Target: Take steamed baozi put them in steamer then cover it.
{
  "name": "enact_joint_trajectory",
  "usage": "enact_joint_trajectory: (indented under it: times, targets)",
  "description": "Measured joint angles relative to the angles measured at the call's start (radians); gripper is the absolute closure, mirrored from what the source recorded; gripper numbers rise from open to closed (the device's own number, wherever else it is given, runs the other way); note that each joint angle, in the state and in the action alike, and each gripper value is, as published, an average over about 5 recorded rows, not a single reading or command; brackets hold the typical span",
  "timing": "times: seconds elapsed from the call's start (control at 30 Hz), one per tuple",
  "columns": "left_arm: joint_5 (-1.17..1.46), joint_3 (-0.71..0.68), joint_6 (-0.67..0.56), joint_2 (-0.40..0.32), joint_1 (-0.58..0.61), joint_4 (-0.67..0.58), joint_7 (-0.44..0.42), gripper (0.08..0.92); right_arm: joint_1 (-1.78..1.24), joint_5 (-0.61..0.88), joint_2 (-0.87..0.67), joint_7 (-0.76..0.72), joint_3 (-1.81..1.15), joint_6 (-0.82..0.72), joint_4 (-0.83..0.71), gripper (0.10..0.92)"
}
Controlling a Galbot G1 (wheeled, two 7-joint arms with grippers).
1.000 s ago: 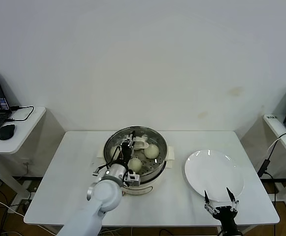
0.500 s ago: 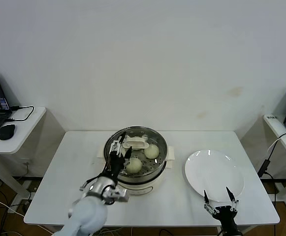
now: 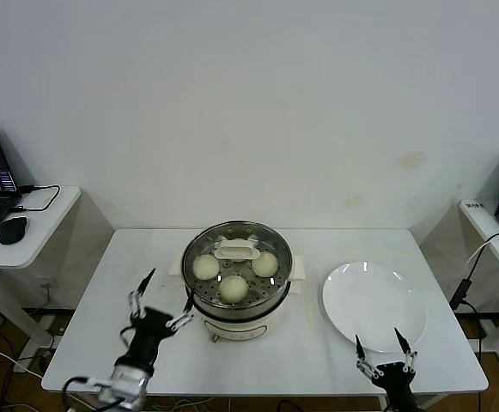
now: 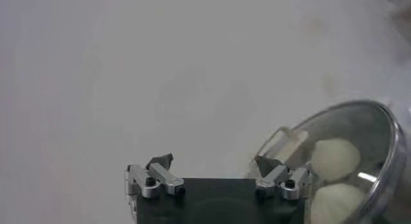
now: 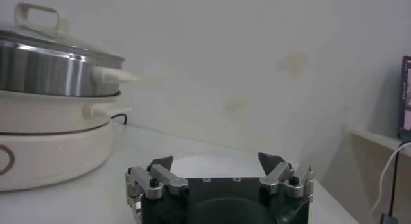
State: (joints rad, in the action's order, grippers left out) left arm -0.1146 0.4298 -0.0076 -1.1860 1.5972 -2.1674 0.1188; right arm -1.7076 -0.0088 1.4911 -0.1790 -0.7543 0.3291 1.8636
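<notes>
On your white table (image 3: pixel 103 292), the steamer (image 3: pixel 237 296) stands lidded, three steamed baozi (image 3: pixel 234 287) visible inside. Your left gripper (image 3: pixel 161 292) hovers just beside its left, jaws wide, empty. Right gripper (image 3: pixel 385 348), equally wide, idles near the plate (image 3: pixel 374 300).

Both grippers (image 3: pixel 161 296) (image 3: pixel 385 349): black bodies, silver finger links with screws, dark pointed fingertips (image 5: pixel 160 162)

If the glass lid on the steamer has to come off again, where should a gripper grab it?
By the cream handle at the centre of the glass lid. It stands up as a raised bar, so come straight down from above, fingers closing across its narrow sides. The dome itself looks too smooth and wide to pinch.
</notes>
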Motion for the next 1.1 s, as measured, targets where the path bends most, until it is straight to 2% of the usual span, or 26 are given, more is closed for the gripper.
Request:
enact_joint_trajectory:
  times: [0.2, 0.43, 1.1]
  targets:
    - [0.201, 0.061, -0.069, -0.011, 0.119, 0.005, 0.023, 0.177, -0.027, 0.020, -0.029, 0.004, 0.023, -0.003, 0.017, 0.202]
    - [0.321, 0.119, -0.143, -0.016, 0.191, 0.040, 0.025, 0.177, -0.054, 0.024, -0.032, 0.018, 0.059, -0.010, 0.038, 0.203]
    - [0.409, 0.168, -0.218, -0.021, 0.226, 0.133, 0.022, 0.177, -0.093, 0.052, -0.007, 0.063, 0.128, -0.103, 0.118, 0.203]
